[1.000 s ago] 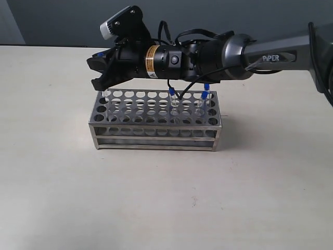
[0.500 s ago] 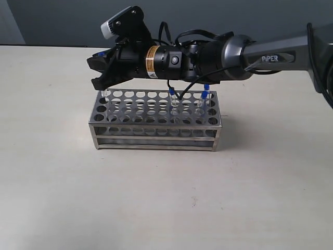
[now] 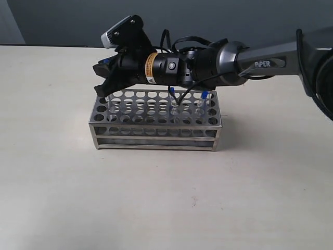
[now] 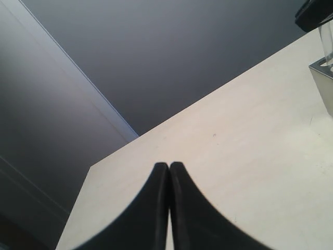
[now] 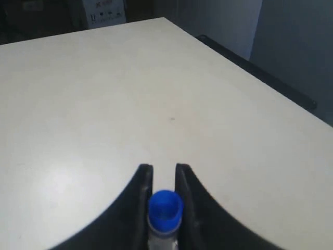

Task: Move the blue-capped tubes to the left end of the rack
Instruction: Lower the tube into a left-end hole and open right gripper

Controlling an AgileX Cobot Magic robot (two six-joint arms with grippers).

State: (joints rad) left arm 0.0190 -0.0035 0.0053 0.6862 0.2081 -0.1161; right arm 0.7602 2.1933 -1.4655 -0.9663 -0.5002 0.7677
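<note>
My right gripper (image 3: pixel 102 82) reaches across over the left end of the steel rack (image 3: pixel 156 136), pitched downward. It is shut on a blue-capped tube; the blue cap (image 5: pixel 165 208) sits between the two black fingers (image 5: pixel 143 179) in the right wrist view. In the exterior view the cap (image 3: pixel 105 61) shows above the jaws, and the glass below them is hard to make out. Two more blue-capped tubes (image 3: pixel 171 100) (image 3: pixel 204 102) stand in holes toward the rack's right half. My left gripper (image 4: pixel 169 165) is shut and empty, off to the side of the rack's corner (image 4: pixel 323 83).
The rack stands on a pale table (image 3: pixel 166 198) whose far edge meets a dark wall. The right arm's body (image 3: pixel 208 65) hangs over the rack's back rows and the two standing tubes. Bare tabletop (image 5: pixel 130 94) lies ahead of the right gripper.
The right gripper has dropped lower and shifted slightly right, tilting nose-down over the rack's left end with the tube still held. The standing tubes have not moved.
</note>
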